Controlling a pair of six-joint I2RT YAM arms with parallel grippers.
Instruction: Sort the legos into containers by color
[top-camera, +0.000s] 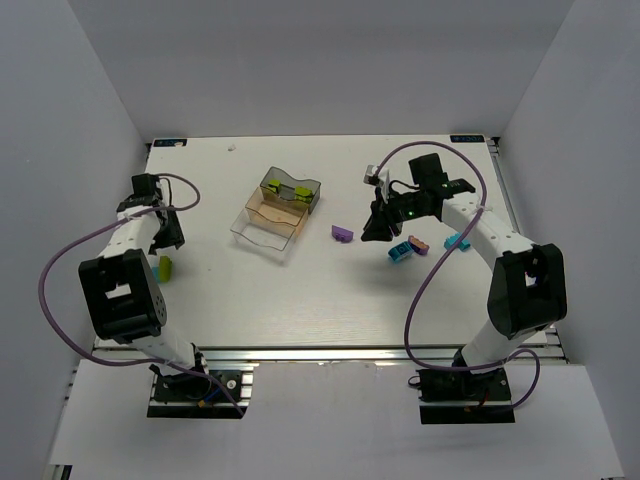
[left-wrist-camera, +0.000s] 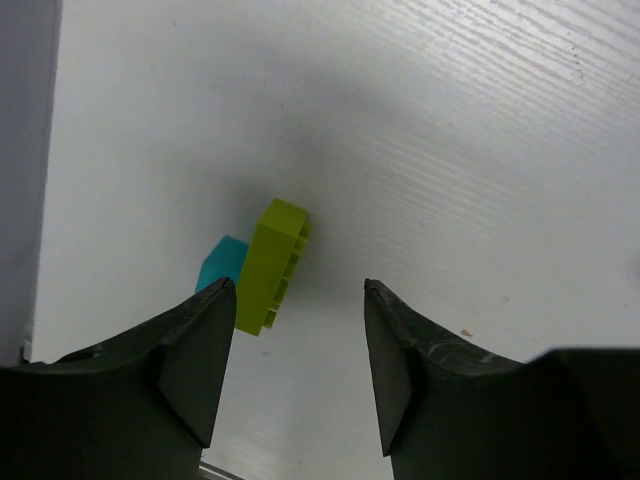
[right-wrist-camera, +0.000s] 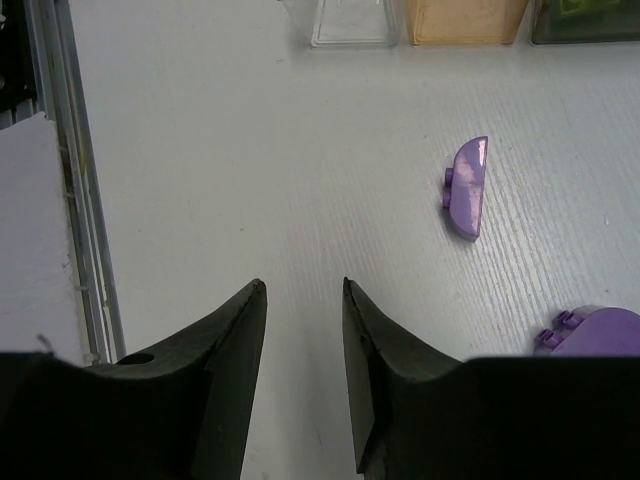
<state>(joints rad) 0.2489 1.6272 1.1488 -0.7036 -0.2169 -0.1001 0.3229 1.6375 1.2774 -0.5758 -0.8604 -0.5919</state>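
Three adjoining trays stand mid-table: the smoky grey tray (top-camera: 303, 185) holds lime green bricks (top-camera: 274, 185), and the orange tray (top-camera: 272, 213) and clear tray (top-camera: 254, 236) adjoin it. My left gripper (top-camera: 168, 238) is open and empty just above a lime brick (left-wrist-camera: 270, 265) that lies against a cyan brick (left-wrist-camera: 220, 262). My right gripper (top-camera: 378, 231) is open and empty. It hovers right of a purple brick (top-camera: 343, 233), which also shows in the right wrist view (right-wrist-camera: 467, 188). A second purple brick (right-wrist-camera: 590, 330) lies beside the right finger.
Two cyan bricks (top-camera: 400, 250) (top-camera: 457, 241) and a pinkish-purple brick (top-camera: 419, 243) lie under the right arm. The trays show at the top of the right wrist view (right-wrist-camera: 350, 22). The table's front rail (right-wrist-camera: 60, 200) runs at that view's left. White walls enclose the table.
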